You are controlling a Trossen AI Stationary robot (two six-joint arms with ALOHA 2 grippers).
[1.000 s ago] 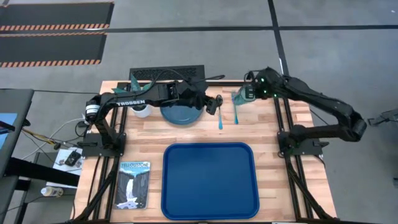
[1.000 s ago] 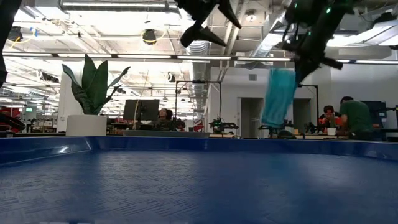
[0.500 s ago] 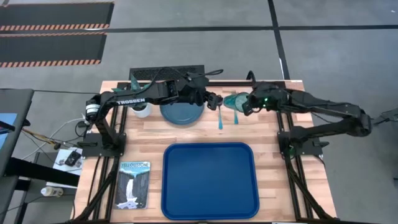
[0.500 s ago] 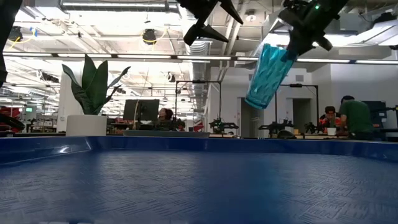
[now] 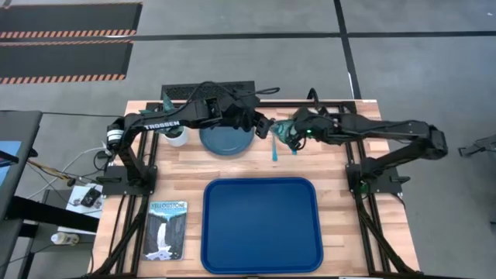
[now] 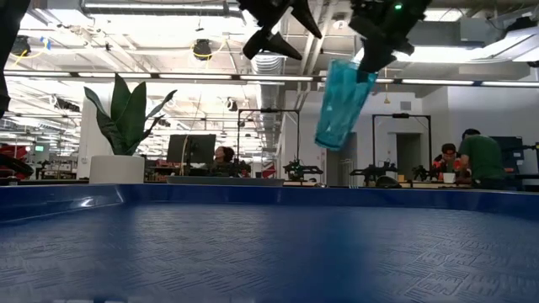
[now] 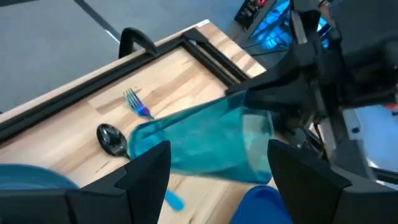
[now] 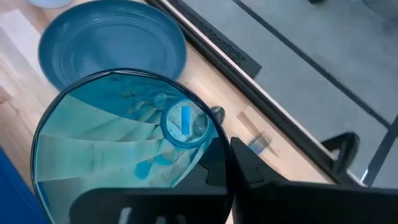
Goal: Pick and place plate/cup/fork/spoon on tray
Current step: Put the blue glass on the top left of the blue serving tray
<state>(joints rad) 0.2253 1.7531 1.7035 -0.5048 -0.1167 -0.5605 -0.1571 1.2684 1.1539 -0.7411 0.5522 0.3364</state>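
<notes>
My right gripper [image 5: 296,132] is shut on the translucent teal cup [image 5: 285,130], held in the air over the fork [image 5: 294,146] and the spoon [image 5: 274,149], which lie flat on the wood. My left gripper [image 5: 263,125] is open and empty, close beside the cup's base, between it and the teal-blue plate [image 5: 226,139]. In the left wrist view, my own fingers stand on either side of the cup [image 7: 199,146] without touching it. The plate lies flat at the table's far side. The blue tray [image 5: 262,225] lies at the near middle. My right gripper holds the cup by its mouth end [image 7: 264,134], coming at it from the table's right. One finger [image 8: 252,165] lies against the outside of the rim; where the other finger sits I cannot tell. The cup is lifted clear and tilted [image 6: 341,105], its base lower and toward the left.
A spiky plant in a white pot [image 5: 177,136] stands left of the plate. A waterfall-picture booklet [image 5: 167,229] lies left of the tray. A black keyboard [image 5: 208,91] lies at the far edge. The arm bases [image 5: 124,182] [image 5: 376,174] stand at both sides.
My right gripper has carried the cup toward the table's left, up to my left gripper, and turned. The cup has tipped from hanging nearly straight down to slanting, its base swung toward the left. My left gripper has stayed open, nearly in place.
</notes>
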